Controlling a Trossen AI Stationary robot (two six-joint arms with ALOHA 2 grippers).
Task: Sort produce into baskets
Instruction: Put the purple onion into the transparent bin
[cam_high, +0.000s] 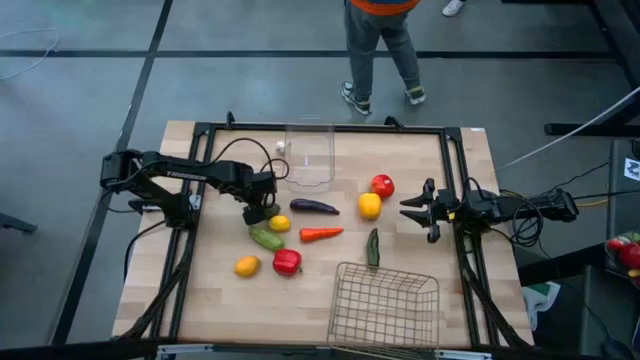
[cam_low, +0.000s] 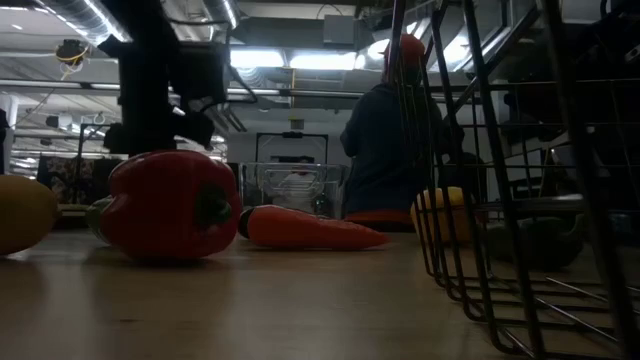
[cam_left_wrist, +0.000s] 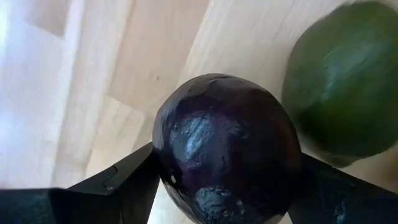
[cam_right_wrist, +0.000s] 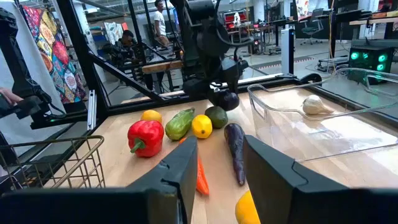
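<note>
My left gripper (cam_high: 258, 212) points down over the table's left middle, shut on a dark purple round fruit (cam_left_wrist: 227, 143), also seen in the right wrist view (cam_right_wrist: 227, 99). A green round fruit (cam_left_wrist: 342, 81) lies right beside it. Nearby lie a lemon (cam_high: 280, 223), a long green vegetable (cam_high: 266, 237), an eggplant (cam_high: 313, 207), a carrot (cam_high: 320, 234), a red pepper (cam_high: 287, 262) and an orange fruit (cam_high: 247, 265). The clear bin (cam_high: 309, 170) stands at the far middle, the wire basket (cam_high: 385, 305) at the near right. My right gripper (cam_high: 412, 209) waits level at the right edge, part open, holding nothing. My left gripper pinches the purple fruit between its two fingers (cam_left_wrist: 118, 186), one on each of its opposite sides (cam_left_wrist: 163, 171). The fingers come from above, pointing steeply down. Whether the fruit is clear of the table I cannot tell.
A yellow pepper (cam_high: 369, 205), a red tomato (cam_high: 382, 185) and a dark green chilli (cam_high: 372, 247) lie toward the right. A white garlic (cam_right_wrist: 314, 104) lies just left of the clear bin. A person (cam_high: 380, 40) stands beyond the far edge. A black frame (cam_high: 200, 130) borders the table.
</note>
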